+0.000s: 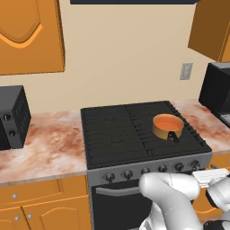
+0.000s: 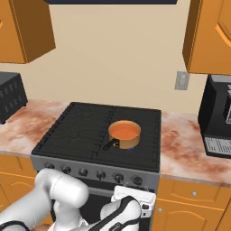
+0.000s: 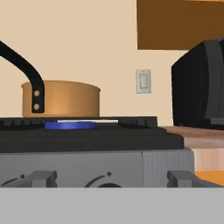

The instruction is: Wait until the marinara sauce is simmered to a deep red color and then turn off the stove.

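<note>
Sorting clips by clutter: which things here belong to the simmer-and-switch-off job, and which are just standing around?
Job:
- marinara sauce, orange, in the saucepan
- stove, blue flame under the pan
- stove knobs
- hand, open

Standing around:
- black appliance on the counter
- wall switch
- cabinets

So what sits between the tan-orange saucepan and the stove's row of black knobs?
Only bare dark grate lies between the tan-orange saucepan and the black knobs, in both base views.
</note>
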Robot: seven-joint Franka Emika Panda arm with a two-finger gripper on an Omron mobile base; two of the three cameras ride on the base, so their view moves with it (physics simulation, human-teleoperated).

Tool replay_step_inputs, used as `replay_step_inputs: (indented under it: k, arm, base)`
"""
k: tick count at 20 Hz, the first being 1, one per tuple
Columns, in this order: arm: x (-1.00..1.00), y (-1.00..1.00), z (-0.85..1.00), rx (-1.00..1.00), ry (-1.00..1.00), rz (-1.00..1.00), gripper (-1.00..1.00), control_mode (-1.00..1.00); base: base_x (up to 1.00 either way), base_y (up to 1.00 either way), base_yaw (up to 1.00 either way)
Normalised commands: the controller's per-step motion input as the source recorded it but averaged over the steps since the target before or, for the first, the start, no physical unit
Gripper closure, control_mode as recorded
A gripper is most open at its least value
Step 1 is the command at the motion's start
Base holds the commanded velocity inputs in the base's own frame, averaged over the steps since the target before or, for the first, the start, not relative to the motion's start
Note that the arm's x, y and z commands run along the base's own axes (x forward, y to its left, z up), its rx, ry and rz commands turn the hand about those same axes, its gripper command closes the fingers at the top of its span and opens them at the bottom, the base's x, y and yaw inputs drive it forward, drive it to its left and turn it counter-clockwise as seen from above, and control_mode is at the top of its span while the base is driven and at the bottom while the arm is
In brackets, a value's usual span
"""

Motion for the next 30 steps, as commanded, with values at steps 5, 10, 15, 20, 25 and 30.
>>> replay_step_inputs:
  k: [5, 10, 15, 20, 25, 30]
  arm:
    - [0.00, 0.00, -0.02, -0.01, -0.02, 0.00, -1.00, -1.00]
    - [0.00, 0.00, 0.00, -0.02, 0.00, 0.00, -1.00, -1.00]
    - [0.00, 0.00, -0.01, -0.07, 0.00, 0.00, -1.00, -1.00]
    - [0.00, 0.00, 0.00, -0.12, 0.00, 0.00, -1.00, -1.00]
    - [0.00, 0.10, -0.01, -0.13, 0.00, 0.00, -1.00, -1.00]
    - [0.00, 0.16, 0.00, -0.07, 0.00, 0.01, -1.00, -1.00]
  base:
    - [0.00, 0.00, 0.00]
    - [0.00, 0.00, 0.00]
    - [0.00, 0.00, 0.00]
    - [0.00, 0.00, 0.00]
    - [0.00, 0.00, 0.00]
    - [0.00, 0.00, 0.00]
